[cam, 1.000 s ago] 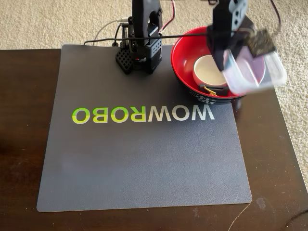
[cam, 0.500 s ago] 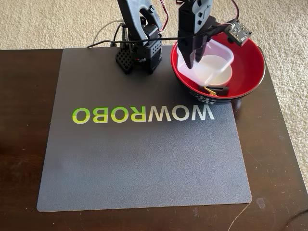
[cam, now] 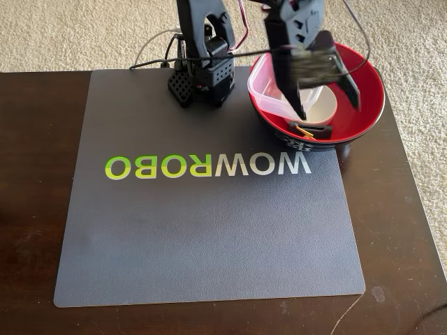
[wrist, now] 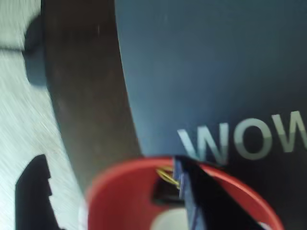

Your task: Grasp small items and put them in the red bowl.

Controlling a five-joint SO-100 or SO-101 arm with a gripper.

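**Four items in the red bowl, jaws spread above them**

Two fingers of the gripper (cam: 328,112) stand wide apart over the bowl, holding nothing; in the fixed view one dark finger (cam: 293,91) points down toward the bowl's middle and the other slants off to the right. The wrist view is blurred, but it shows the same spread: one finger at the lower left edge over the carpet side, the other crossing the bowl's mouth.

Directly beneath the jaws, inside the red bowl (cam: 367,105), sits the clear square plastic container (cam: 264,87), tipped against the left wall in the fixed view and lying partly over the small white round dish (cam: 323,106). Just toward the camera from the dish, on the bowl's near floor, lie the black bone-shaped piece (cam: 316,131) and the yellow paper clips (cam: 302,129); the wrist view also catches the clips (wrist: 165,175) and the dark piece beside them.

So every task item lies straight below the jaws and inside the bowl's rim. Nothing loose shows on the grey mat (cam: 209,230) or the dark table (cam: 35,174). Judged from this, the sorting looks finished, and the move ahead is likely just a lift clear, keeping the lower finger from snagging the leaning container.
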